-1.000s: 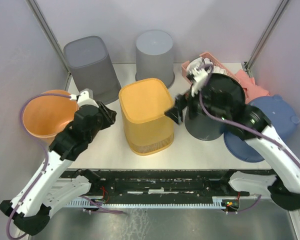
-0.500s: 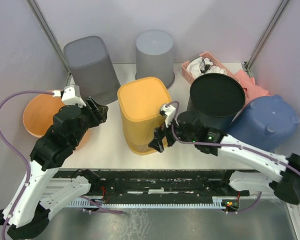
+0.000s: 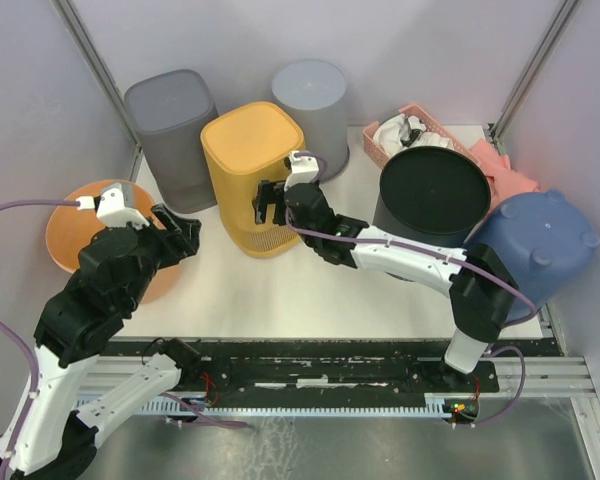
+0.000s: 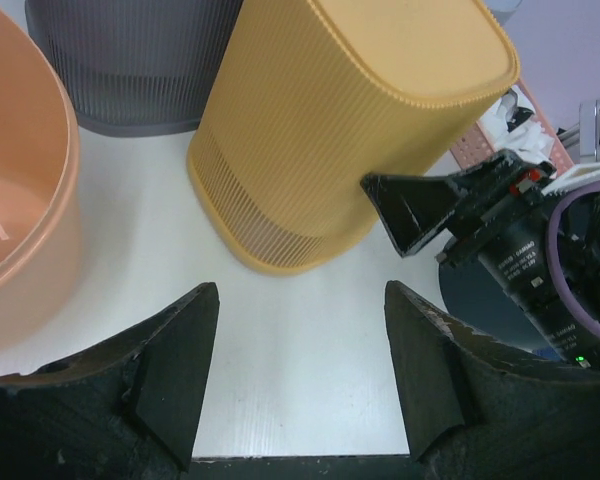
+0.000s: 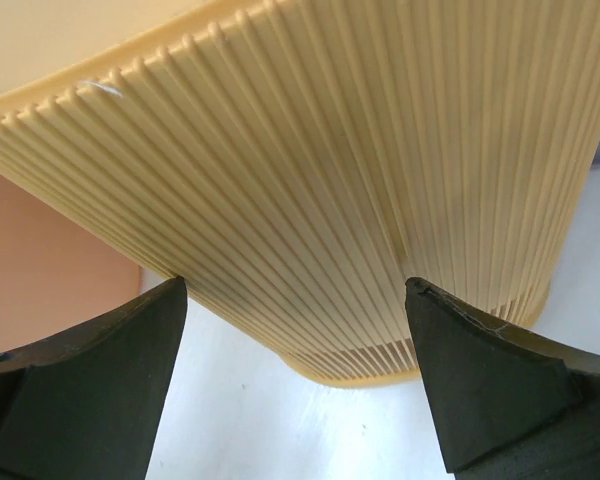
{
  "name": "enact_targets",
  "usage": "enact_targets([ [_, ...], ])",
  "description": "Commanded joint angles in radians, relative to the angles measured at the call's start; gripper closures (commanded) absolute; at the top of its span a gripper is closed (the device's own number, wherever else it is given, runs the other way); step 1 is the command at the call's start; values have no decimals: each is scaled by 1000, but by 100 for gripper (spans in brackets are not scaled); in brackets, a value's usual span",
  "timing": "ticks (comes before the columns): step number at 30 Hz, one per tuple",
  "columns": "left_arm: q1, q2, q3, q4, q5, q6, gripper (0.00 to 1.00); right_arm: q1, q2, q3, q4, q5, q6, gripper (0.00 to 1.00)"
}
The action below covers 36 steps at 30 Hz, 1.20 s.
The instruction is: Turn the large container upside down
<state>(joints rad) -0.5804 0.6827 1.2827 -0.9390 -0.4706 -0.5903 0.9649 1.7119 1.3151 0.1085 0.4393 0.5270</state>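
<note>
We are looking at a white table point(image 3: 280, 290) carrying a yellow ribbed container point(image 3: 250, 175), base-up, between a dark grey bin point(image 3: 170, 130) and a light grey bin point(image 3: 312, 100). An orange tub point(image 3: 65, 230) is sitting left, with a black bin point(image 3: 432, 195), pink basket point(image 3: 435, 120) and blue bin point(image 3: 540, 245) right.

Robot lab cell: plain walls point(image 3: 430, 40), metal frame posts point(image 3: 98, 75), white table point(image 3: 310, 290).

The yellow container point(image 3: 250, 170) looks like matt plastic, its walls finely ribbed. The orange tub point(image 4: 15, 190) is smooth plastic.
</note>
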Motion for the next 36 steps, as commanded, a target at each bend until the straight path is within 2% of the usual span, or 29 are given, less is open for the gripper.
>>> enact_targets([
  [1,-1,-19,6,-17,-22,-38,25,-12,44,103,51,103,44,1],
  [7,-2,-13,-6,-6,2,-32,25,-12,12,65,58,17,98,1],
  [21,-1,-7,22,18,41,-14,26,30,-333,-343,245,-118,156,1],
  [24,-1,0,40,17,26,-5,25,85,-305,-361,289,-140,135,1],
  [28,-2,3,63,4,9,-4,25,141,-170,-309,356,-193,165,1],
  [31,-2,-6,81,-11,-8,-4,25,147,-37,-226,339,-189,174,1],
  [36,-1,-40,77,-29,-10,-23,25,120,77,-150,351,-123,186,1],
])
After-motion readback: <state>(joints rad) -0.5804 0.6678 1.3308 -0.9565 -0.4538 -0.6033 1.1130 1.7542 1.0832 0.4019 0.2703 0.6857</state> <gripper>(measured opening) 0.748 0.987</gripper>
